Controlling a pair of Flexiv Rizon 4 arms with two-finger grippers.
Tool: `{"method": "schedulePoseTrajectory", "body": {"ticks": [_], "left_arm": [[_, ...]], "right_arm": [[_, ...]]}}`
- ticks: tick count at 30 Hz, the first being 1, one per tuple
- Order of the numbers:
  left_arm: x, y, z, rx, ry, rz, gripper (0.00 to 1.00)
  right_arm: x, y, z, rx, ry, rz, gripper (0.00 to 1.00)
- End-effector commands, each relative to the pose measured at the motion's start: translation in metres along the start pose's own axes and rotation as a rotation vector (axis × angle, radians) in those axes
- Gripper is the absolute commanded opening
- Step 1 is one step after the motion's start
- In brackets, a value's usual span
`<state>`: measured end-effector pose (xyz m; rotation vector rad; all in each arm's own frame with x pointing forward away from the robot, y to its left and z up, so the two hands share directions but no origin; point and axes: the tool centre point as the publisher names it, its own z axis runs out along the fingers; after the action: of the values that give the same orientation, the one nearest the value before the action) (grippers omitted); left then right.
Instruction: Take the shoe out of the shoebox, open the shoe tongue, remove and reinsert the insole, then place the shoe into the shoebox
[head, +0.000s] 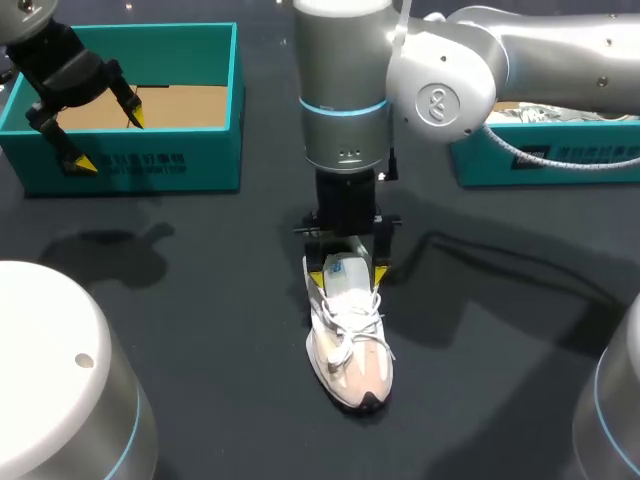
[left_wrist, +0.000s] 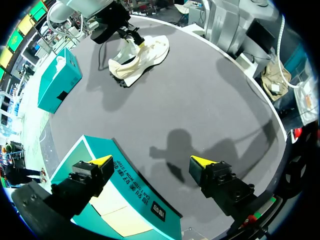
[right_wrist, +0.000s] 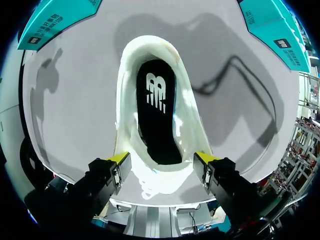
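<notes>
White shoe (head: 355, 350) under right tool (head: 347, 272), left tool (head: 108, 140) spread above shoebox (head: 215, 100)

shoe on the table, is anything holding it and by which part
No, the right gripper is open above the shoe, over the opening. The left gripper holds nothing.

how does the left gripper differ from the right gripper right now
The left gripper hangs above the teal shoebox, at its near wall; the right gripper is down at the white shoe mid-table. The left gripper is open with nothing between its fingers; the right gripper sits over the shoe's opening, where the black insole shows. Both have yellow tips.
</notes>
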<state>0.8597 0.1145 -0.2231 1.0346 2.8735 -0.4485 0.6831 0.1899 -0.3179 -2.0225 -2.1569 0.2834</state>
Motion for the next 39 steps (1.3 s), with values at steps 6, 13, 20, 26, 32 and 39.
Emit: {"method": "schedulePoseTrajectory", "body": {"ticks": [6, 13, 20, 26, 32, 39], "left_arm": [[0.0, 0.0, 0.0, -0.002, 0.001, 0.001, 1.0], [0.0, 0.0, 0.0, -0.002, 0.001, 0.001, 1.0], [0.0, 0.0, 0.0, -0.002, 0.001, 0.001, 1.0], [0.0, 0.0, 0.0, -0.002, 0.001, 0.001, 1.0], [0.0, 0.0, 0.0, -0.002, 0.001, 0.001, 1.0], [0.0, 0.0, 0.0, -0.002, 0.001, 0.001, 1.0]], "right_arm": [[-0.004, -0.015, 0.005, -0.009, 0.017, -0.011, 0.79], [-0.01, -0.038, 0.004, -0.017, 0.028, -0.004, 0.75], [-0.014, -0.061, 0.0, -0.045, 0.03, -0.001, 0.63], [-0.013, -0.076, -0.009, -0.07, 0.021, -0.009, 0.4], [-0.012, -0.084, -0.012, -0.076, 0.021, -0.007, 0.33], [-0.007, -0.085, -0.016, -0.083, 0.009, -0.008, 0.33]]}}
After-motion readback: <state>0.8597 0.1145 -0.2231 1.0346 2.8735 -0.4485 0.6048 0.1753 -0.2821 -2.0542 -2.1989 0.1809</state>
